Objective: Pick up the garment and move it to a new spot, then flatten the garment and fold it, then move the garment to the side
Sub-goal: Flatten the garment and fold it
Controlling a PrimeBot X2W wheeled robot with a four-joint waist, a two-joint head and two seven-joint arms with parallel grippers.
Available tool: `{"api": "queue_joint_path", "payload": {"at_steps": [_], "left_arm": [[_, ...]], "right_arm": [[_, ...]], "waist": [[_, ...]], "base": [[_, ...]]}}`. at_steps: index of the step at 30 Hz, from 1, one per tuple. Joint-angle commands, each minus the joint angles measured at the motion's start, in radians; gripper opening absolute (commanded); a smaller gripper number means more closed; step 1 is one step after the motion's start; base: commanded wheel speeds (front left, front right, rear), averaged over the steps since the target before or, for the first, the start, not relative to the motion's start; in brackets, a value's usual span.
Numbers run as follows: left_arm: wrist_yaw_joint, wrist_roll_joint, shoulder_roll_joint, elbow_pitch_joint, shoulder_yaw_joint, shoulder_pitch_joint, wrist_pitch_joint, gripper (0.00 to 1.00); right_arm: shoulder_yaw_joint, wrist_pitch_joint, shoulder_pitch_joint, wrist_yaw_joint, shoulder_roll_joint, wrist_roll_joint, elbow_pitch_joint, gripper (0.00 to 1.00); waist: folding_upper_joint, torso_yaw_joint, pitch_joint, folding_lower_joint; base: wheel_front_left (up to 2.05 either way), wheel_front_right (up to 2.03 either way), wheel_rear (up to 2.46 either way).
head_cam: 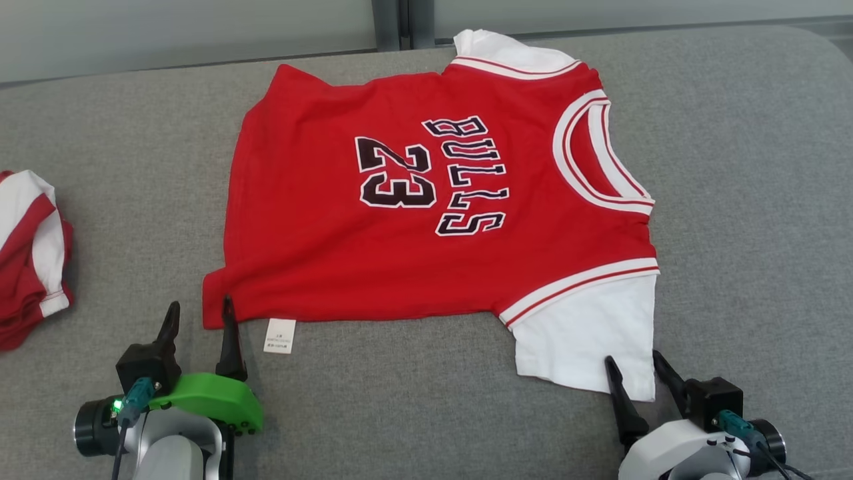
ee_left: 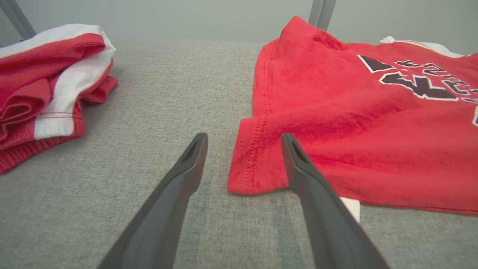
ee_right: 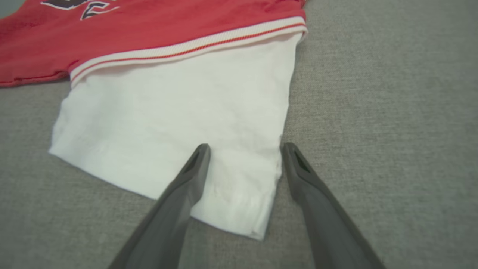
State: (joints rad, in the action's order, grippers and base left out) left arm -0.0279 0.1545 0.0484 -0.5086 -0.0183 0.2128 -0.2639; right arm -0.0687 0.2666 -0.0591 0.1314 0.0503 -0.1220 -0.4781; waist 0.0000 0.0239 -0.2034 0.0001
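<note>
Grey cushion (head_cam: 733, 167) under everything, pale wall behind it. The red shirt (head_cam: 400, 267) lies flat on it, print up, long axis running left to right: hem toward my left, collar toward my right. A red-and-white bundle (head_cam: 30, 253) sits well apart at far left. Both tools are released, gripping nothing. The left tool (head_cam: 201, 303) straddles the near hem corner, and the right tool (head_cam: 634, 358) straddles the white sleeve's (head_cam: 580, 333) near corner. Each arm owns its end, so I reckon a 2-handed pinch. A white label (head_cam: 280, 335) lies just beside the left tool.

Grey fabric surface (head_cam: 733, 167); red jersey (head_cam: 320, 253) flat upon it; crumpled red-white garment (head_cam: 30, 253) at left
</note>
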Motion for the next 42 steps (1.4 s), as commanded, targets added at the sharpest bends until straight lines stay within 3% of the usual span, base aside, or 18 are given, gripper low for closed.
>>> {"api": "queue_joint_path", "payload": {"at_steps": [1,4,7,15,18,19,20,21,28,36,42], "left_arm": [[-0.009,-0.012,0.004,-0.009,-0.017,0.033,0.000,1.00],[-0.018,-0.011,0.004,-0.022,-0.024,0.050,0.000,1.00],[-0.025,0.005,0.004,-0.041,-0.031,0.057,0.000,1.00],[-0.009,0.025,0.004,-0.089,-0.063,0.071,0.000,1.00],[-0.022,0.037,0.004,-0.157,-0.078,0.085,0.001,1.00],[-0.025,0.037,0.004,-0.168,-0.080,0.086,0.001,0.78],[-0.028,0.039,0.004,-0.174,-0.082,0.087,0.002,0.23],[-0.033,0.038,0.003,-0.179,-0.081,0.086,0.002,0.00],[-0.059,0.050,0.002,-0.240,-0.058,0.035,0.002,0.00],[-0.065,0.076,0.004,-0.258,-0.045,-0.092,0.002,0.00],[-0.067,0.093,0.005,-0.213,-0.032,-0.150,0.000,0.00]], "right_arm": [[-0.026,-0.008,0.003,-0.001,0.000,-0.013,-0.030,1.00],[-0.066,-0.014,0.018,0.000,-0.003,-0.016,-0.055,1.00],[-0.093,-0.017,0.026,0.003,-0.006,-0.015,-0.065,0.01],[-0.071,-0.015,0.009,-0.002,0.004,0.003,-0.028,0.00],[-0.043,-0.009,0.005,-0.003,0.006,0.002,0.004,0.00],[-0.039,-0.008,0.005,-0.003,0.006,0.004,0.012,0.00],[-0.035,-0.007,0.004,-0.003,0.005,0.004,0.019,0.00],[-0.031,-0.007,0.004,-0.003,0.005,0.003,0.024,0.00],[-0.008,-0.003,0.019,-0.002,0.003,-0.002,0.044,0.00],[-0.004,-0.003,0.093,-0.002,0.003,-0.006,0.036,0.00],[0.003,-0.003,0.138,-0.002,0.003,-0.034,0.100,0.00]], "waist": [[0.0000,0.014,-0.045,-0.0001],[0.0000,0.021,-0.055,-0.0001],[0.0000,0.031,-0.059,-0.0001],[0.0000,0.061,-0.061,-0.0001],[0.0000,0.075,-0.060,-0.0001],[0.0000,0.078,-0.058,-0.0001],[0.0000,0.080,-0.056,-0.0001],[0.0000,0.083,-0.052,-0.0001],[0.0000,0.085,0.015,-0.0001],[0.0000,0.074,0.180,-0.0001],[0.0000,0.075,0.245,-0.0001]], "base": [[0.00,0.00,0.00],[0.00,0.00,0.00],[0.00,0.00,0.00],[0.00,0.00,0.00],[0.00,0.00,0.00],[0.00,0.00,0.00],[0.00,0.00,0.00],[0.00,0.00,0.00],[0.00,0.00,0.00],[0.00,0.00,0.00],[0.00,0.00,0.00]]}}
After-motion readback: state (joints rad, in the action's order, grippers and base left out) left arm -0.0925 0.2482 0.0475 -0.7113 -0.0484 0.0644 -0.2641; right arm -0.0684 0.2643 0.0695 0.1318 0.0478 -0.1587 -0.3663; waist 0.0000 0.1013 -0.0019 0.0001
